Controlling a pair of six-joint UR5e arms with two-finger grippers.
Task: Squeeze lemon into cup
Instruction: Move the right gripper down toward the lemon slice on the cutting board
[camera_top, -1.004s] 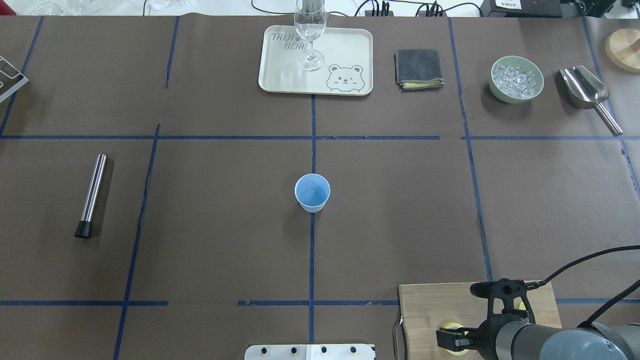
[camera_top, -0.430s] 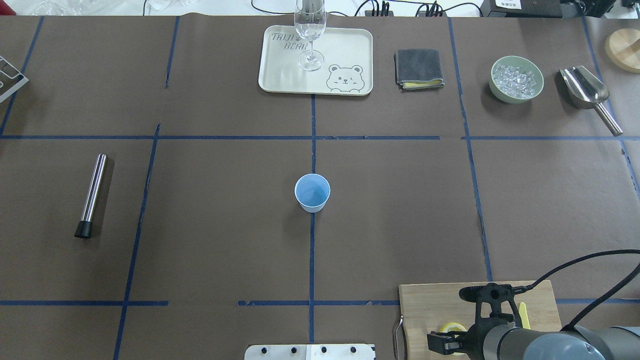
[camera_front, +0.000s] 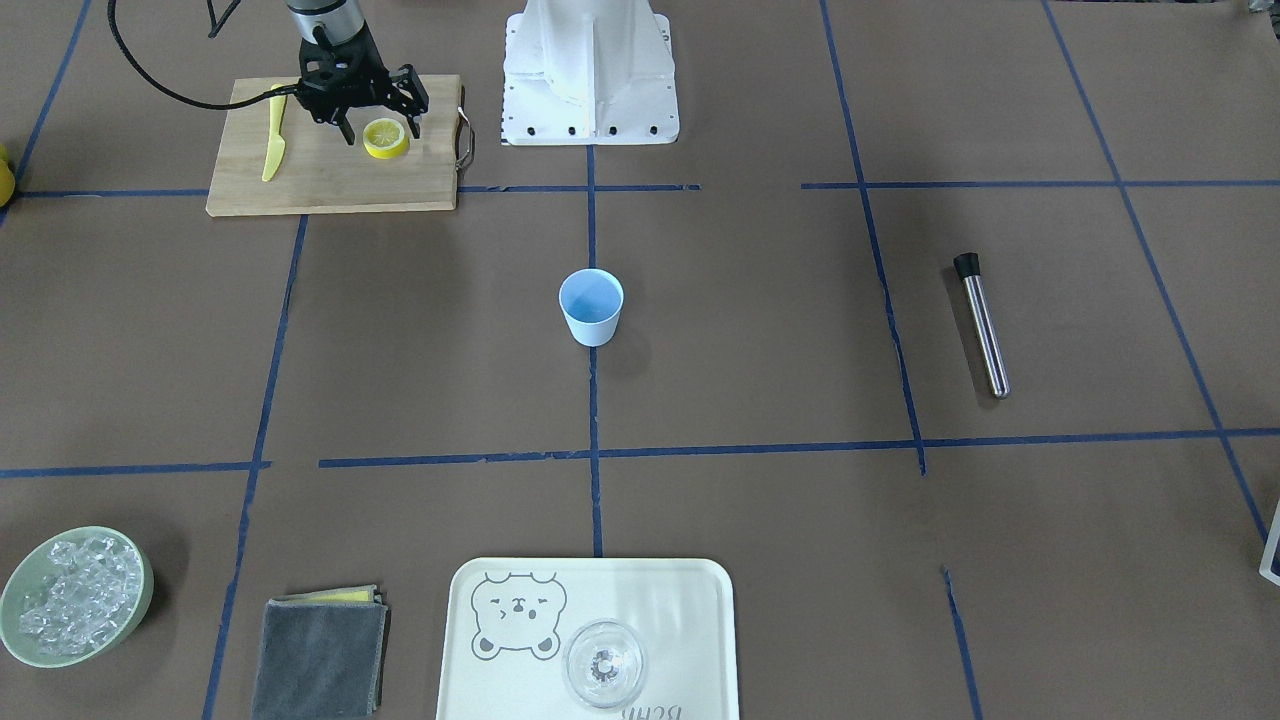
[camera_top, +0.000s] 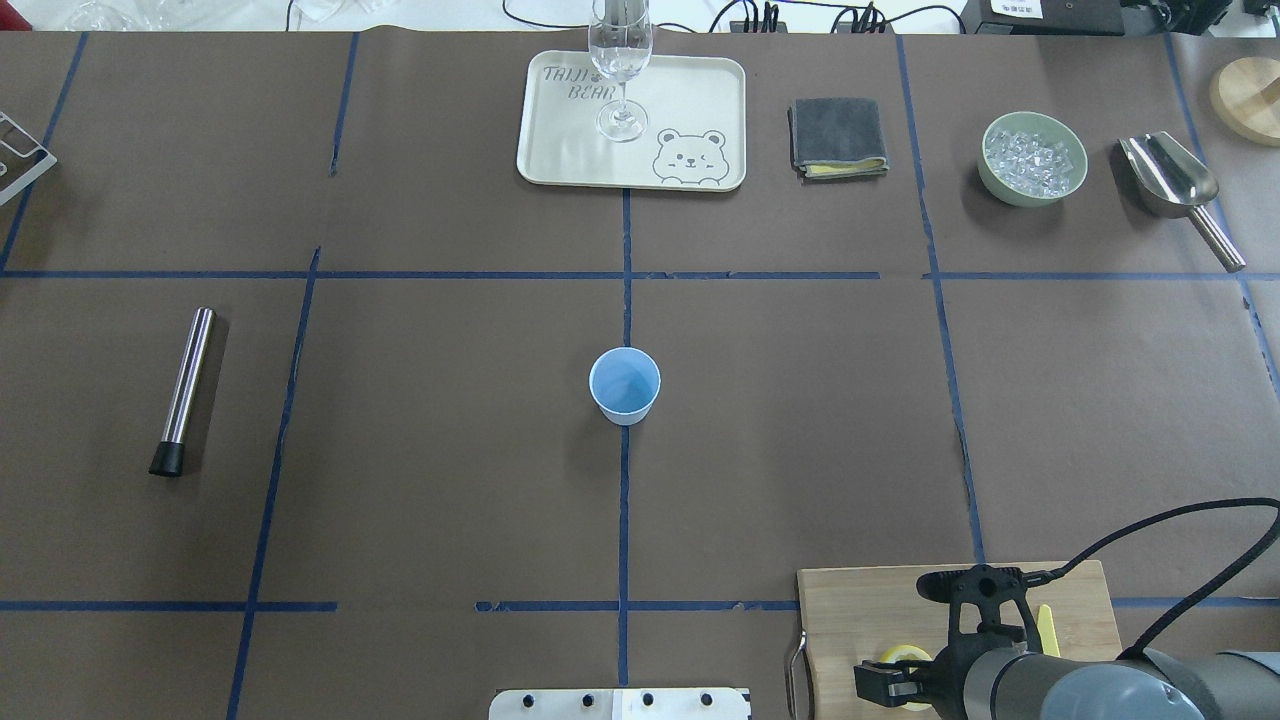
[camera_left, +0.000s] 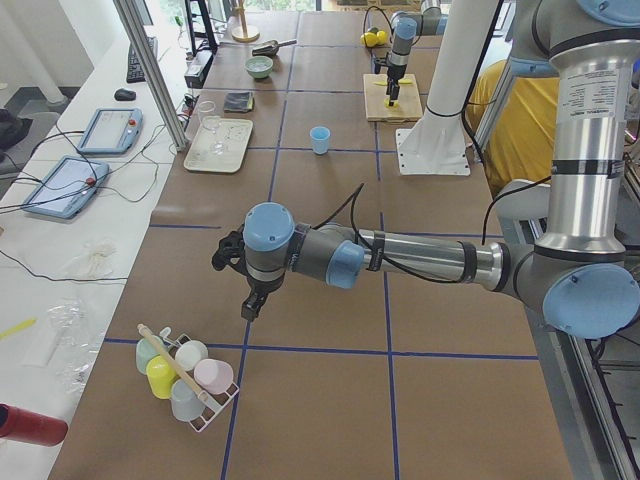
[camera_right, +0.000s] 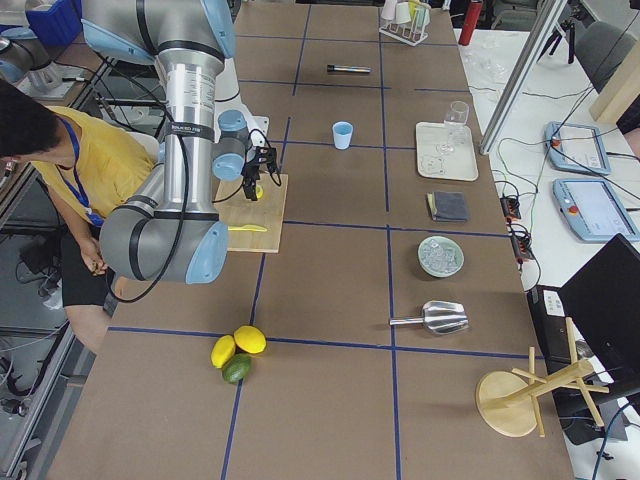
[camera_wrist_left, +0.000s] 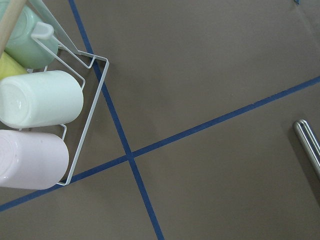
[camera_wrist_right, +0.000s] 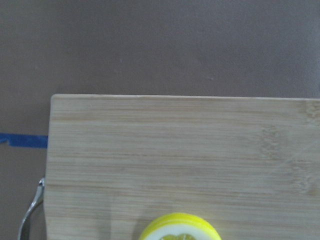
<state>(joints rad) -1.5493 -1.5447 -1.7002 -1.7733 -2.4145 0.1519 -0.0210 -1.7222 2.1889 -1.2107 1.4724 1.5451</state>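
The lemon (camera_front: 386, 138) is a round yellow slice lying flat on the wooden cutting board (camera_front: 330, 185), at the board's end nearest the robot base; its top edge shows in the right wrist view (camera_wrist_right: 180, 231). My right gripper (camera_front: 380, 130) hangs just over it, open, one finger on each side of the slice. In the overhead view the gripper (camera_top: 885, 688) covers part of the lemon (camera_top: 903, 655). The light-blue cup (camera_top: 625, 384) stands upright at the table's centre, far from both arms. My left gripper (camera_left: 250, 300) hovers near a rack of cups; I cannot tell its state.
A yellow knife (camera_front: 273, 150) lies on the board. At the far side are a tray (camera_top: 690, 95) with a clear glass (camera_top: 620, 60), a grey cloth (camera_top: 838, 135), a bowl of ice (camera_top: 1033, 158) and a metal scoop (camera_top: 1175, 185). A steel rod (camera_top: 185, 390) lies left.
The right gripper has shifted a little left along the board, so more of the lemon slice shows beside it. Over the last half second it has barely moved.
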